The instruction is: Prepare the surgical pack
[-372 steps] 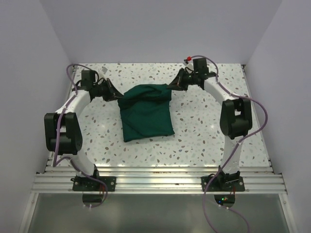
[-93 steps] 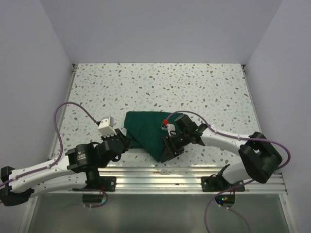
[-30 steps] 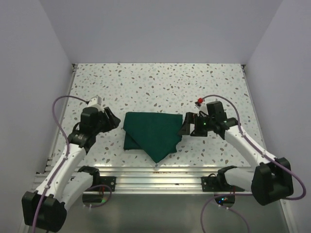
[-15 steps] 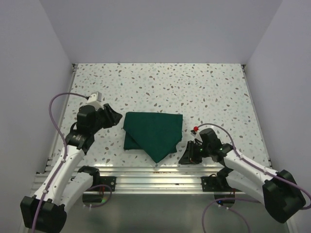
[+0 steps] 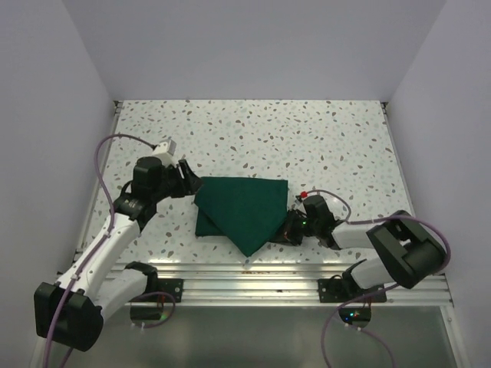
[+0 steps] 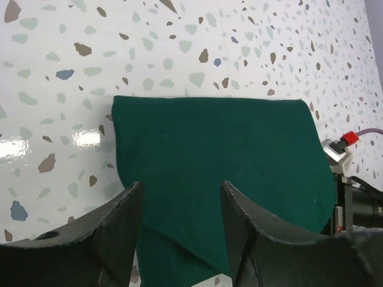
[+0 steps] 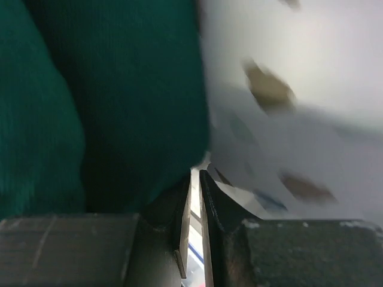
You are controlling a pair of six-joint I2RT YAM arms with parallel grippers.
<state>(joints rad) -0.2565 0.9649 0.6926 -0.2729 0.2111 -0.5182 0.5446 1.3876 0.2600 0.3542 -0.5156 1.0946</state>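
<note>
The surgical pack shows only as a folded dark green cloth (image 5: 242, 207) lying flat near the table's front, with one pointed flap toward the rail. No tray, instruments or gauze can be seen. My left gripper (image 5: 192, 186) hovers at the cloth's far left corner; in the left wrist view its jaws (image 6: 181, 185) stand open over the cloth (image 6: 221, 143) with nothing held. My right gripper (image 5: 290, 230) lies low against the cloth's right near edge. Its jaws (image 7: 196, 172) are closed to a thin slit, with the cloth (image 7: 119, 89) beside the left finger and not in the slit.
The speckled terrazzo table (image 5: 268, 130) is walled at the back and on both sides. An aluminium rail (image 5: 245, 280) runs along the near edge with both arm bases on it. Purple cables loop from each arm. The right wrist (image 6: 349, 155) shows past the cloth's right edge.
My right gripper dropped from the cloth's right side toward the near edge, then slid in against the cloth's edge while its jaws closed. My left gripper moved up to the cloth's far left corner.
</note>
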